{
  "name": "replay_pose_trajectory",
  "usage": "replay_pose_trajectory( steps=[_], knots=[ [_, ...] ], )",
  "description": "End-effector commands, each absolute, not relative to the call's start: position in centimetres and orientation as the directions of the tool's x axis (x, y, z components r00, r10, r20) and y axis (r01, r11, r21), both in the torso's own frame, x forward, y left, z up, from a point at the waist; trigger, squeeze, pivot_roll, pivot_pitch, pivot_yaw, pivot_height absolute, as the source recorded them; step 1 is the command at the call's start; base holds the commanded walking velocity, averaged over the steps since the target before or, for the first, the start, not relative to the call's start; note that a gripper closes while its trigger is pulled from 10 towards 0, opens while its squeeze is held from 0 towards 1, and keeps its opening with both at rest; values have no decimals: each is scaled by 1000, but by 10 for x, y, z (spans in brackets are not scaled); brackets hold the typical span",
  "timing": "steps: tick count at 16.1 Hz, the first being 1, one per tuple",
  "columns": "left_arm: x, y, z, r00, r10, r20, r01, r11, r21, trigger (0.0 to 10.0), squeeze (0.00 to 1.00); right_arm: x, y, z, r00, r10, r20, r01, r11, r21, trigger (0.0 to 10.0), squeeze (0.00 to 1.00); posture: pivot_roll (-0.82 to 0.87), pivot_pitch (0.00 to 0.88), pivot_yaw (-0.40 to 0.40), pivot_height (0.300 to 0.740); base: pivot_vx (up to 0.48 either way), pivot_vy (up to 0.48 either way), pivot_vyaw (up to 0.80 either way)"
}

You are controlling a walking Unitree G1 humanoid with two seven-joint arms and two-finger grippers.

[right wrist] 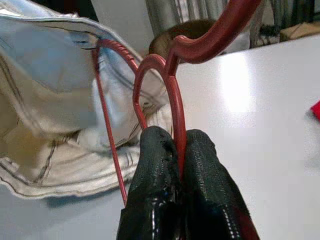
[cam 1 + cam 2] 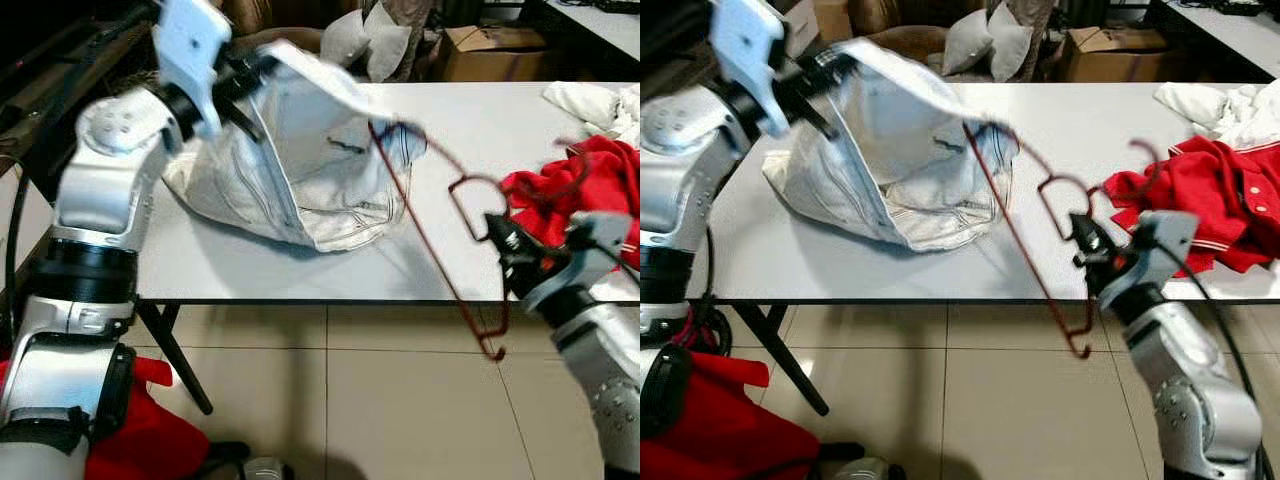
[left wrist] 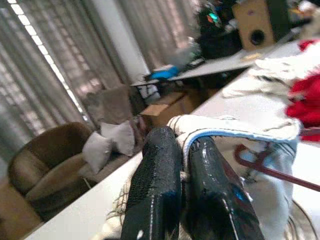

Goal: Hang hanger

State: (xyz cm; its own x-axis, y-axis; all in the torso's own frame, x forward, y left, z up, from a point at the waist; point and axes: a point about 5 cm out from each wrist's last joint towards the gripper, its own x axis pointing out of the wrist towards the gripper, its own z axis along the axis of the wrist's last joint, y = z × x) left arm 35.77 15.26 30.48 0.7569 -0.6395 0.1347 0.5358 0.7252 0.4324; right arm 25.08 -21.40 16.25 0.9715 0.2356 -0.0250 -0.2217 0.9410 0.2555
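Note:
A white jacket (image 2: pixel 300 160) lies on the white table (image 2: pixel 200 270), its collar lifted by my left gripper (image 2: pixel 243 72), which is shut on the fabric (image 3: pixel 225 131). My right gripper (image 2: pixel 497 233) is shut on a red wire hanger (image 2: pixel 425 230) near the table's front edge. One hanger arm (image 1: pixel 107 115) reaches into the jacket's opening; the other end hangs below the table edge (image 2: pixel 490 345). In the right wrist view the black fingers (image 1: pixel 160 180) clamp the hanger's neck (image 1: pixel 176 115).
A red garment (image 2: pixel 580 195) and white clothes (image 2: pixel 595 105) lie on the table's right side. A cardboard box (image 2: pixel 490 50), cushions (image 2: pixel 370 40) and a brown armchair (image 3: pixel 45 160) stand behind. Red cloth (image 2: pixel 150 430) lies on the tiled floor by the table leg (image 2: pixel 175 360).

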Motion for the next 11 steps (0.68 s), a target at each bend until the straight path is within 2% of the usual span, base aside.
replay_pose_trajectory(
  steps=[1, 3, 6, 8, 9, 10, 11],
  knots=[
    [355, 150, 309, 736, -666, 126, 546, 692, 471, 0, 0, 250, -217, 161, 976, 213, -54, -196, 955, 224, 10000, 0, -6, 0, 69, 740, 0, 0, 0],
    [354, 142, 298, 702, -710, 56, 593, 627, 505, 0, 0, 250, -219, 161, 972, 226, -68, -209, 959, 192, 10000, 0, -11, 0, 78, 740, 0, 0, 0],
    [347, 123, 292, 622, -783, 13, 693, 558, 456, 392, 0, 258, -208, 159, 953, 290, -84, -268, 941, 208, 10000, 0, -4, 0, 77, 740, 0, 0, 0],
    [339, 116, 272, 564, -818, -111, 761, 463, 455, 824, 0, 274, -199, 161, 965, 262, -34, -241, 925, 294, 10000, 0, 1, 0, 78, 740, 0, 0, 0],
    [334, 114, 260, 519, -833, -192, 808, 404, 428, 1098, 0, 290, -195, 162, 979, 206, -8, -186, 901, 391, 10000, 0, 13, 0, 77, 740, 0, 0, 0],
    [329, 111, 253, 481, -846, -231, 838, 366, 404, 1490, 0, 303, -192, 163, 987, 161, 0, -138, 847, 513, 10000, 0, 16, 0, 76, 740, 0, 0, 0],
    [328, 109, 253, 471, -853, -225, 845, 364, 391, 1686, 0, 307, -190, 162, 988, 154, -8, -122, 811, 572, 10000, 0, 16, 0, 76, 740, 0, 0, 0]
  ],
)
